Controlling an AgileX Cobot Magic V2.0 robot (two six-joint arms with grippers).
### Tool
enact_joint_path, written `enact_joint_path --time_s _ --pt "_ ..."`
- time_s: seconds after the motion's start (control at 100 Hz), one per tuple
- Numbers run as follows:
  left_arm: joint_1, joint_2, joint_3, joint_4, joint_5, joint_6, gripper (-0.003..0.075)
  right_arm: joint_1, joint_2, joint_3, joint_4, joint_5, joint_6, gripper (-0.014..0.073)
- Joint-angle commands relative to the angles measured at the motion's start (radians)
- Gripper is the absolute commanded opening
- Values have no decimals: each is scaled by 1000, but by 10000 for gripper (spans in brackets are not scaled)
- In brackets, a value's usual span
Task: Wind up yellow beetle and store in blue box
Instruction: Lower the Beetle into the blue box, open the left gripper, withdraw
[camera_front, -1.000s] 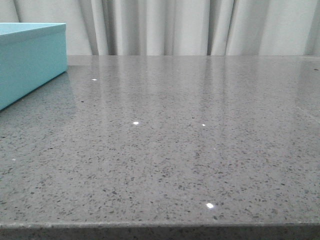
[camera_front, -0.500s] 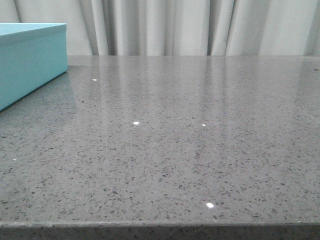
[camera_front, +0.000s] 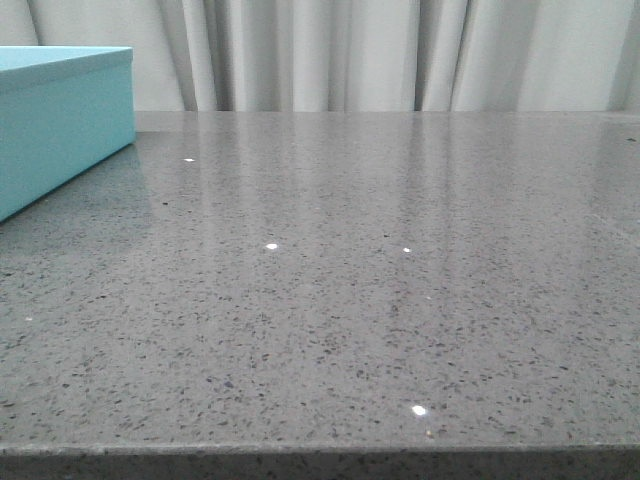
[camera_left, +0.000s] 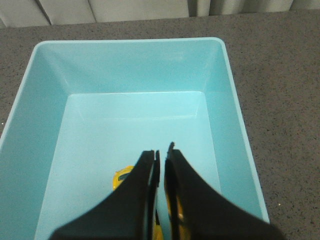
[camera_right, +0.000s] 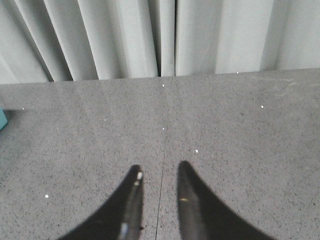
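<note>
One yellow beetle (camera_left: 121, 178) lies on the floor of the blue box (camera_left: 227, 75), mostly hidden beneath our left gripper (camera_left: 162, 152), whose jaws are nearly together with nothing between. Our right gripper (camera_right: 159, 172) hangs slightly parted over the grey table (camera_right: 240, 130), empty

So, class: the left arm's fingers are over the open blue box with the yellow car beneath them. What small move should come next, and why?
Probably lift the left gripper straight up. The yellow beetle already appears to lie inside the blue box, mostly hidden behind the nearly closed fingers, so storing looks done.
</note>
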Motion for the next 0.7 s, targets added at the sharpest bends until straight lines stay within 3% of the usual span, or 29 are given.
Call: enact_joint_path --time_s 0.0,0.16,0.69 --pt "-3 -84 36 -18 -103 23 -20 0 -25 10 -18 -86 -9 23" --pt "-51 -194 163 -20 -188 53 -20 0 -85 87 -19 -87 -9 -70" --pt "-109 -564 561 -20 -403 53 -20 0 -381 328 -102 -218 -9 -67"
